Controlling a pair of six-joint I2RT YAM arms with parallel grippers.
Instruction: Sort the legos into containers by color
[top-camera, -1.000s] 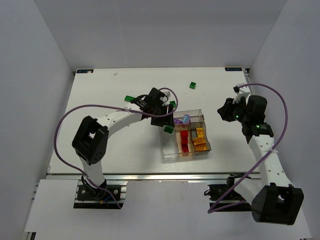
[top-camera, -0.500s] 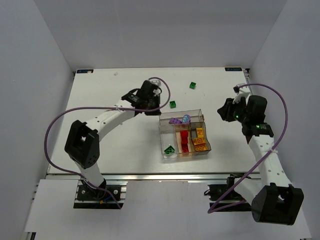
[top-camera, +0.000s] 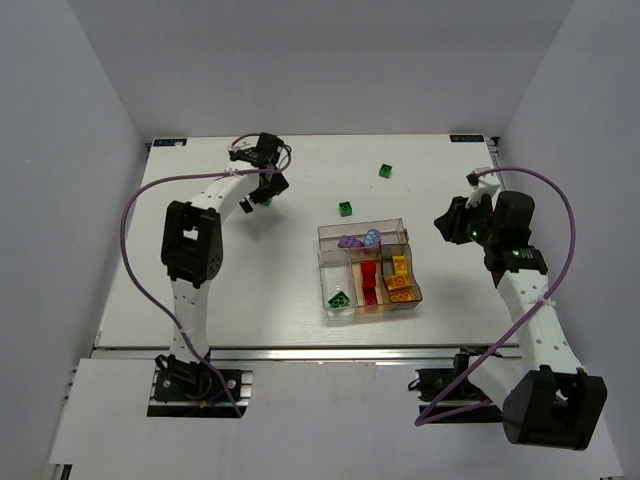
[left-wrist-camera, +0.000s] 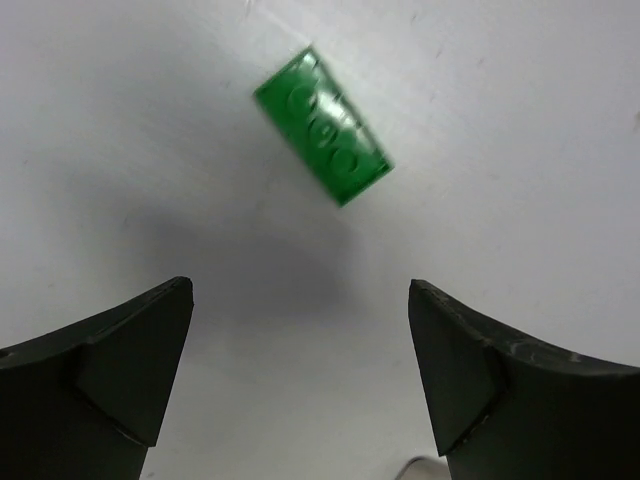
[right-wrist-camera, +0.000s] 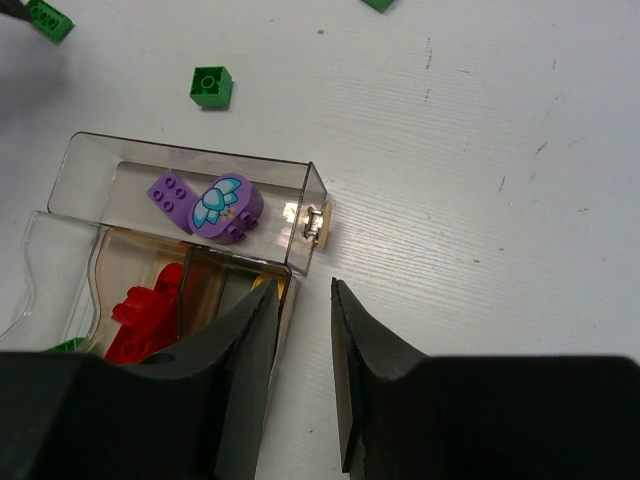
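Legos, status: partly sorted. One green brick (left-wrist-camera: 322, 127) lies flat on the table (left-wrist-camera: 520, 120), studs down, just beyond the fingertips of the left gripper (left-wrist-camera: 298, 290). It is in line with the gap between them and untouched.

Left gripper: jaws spread wide, nothing held, poised over the table.

Right gripper (right-wrist-camera: 300, 295): fingers drawn in to a narrow slit, nothing between them. The tray (right-wrist-camera: 190, 155) sits ahead of this gripper and to its left, with the nearest corner just ahead of the tips.

Tray contents:
- Two lilac pieces (right-wrist-camera: 207, 205) lie in the smoky compartment.
- Red bricks (top-camera: 369, 281) and yellow-orange bricks (top-camera: 400, 279) lie in narrow compartments side by side, the yellow-orange lot closer to the right gripper.
- A second green brick (top-camera: 338, 298) lies in the clear wide compartment, on the side of the tray farthest from the right gripper.

Loose items: a third green brick (top-camera: 345, 208) lies just outside the tray, between the two grippers. A fourth green brick (top-camera: 385, 170) lies farther out, well apart from both.
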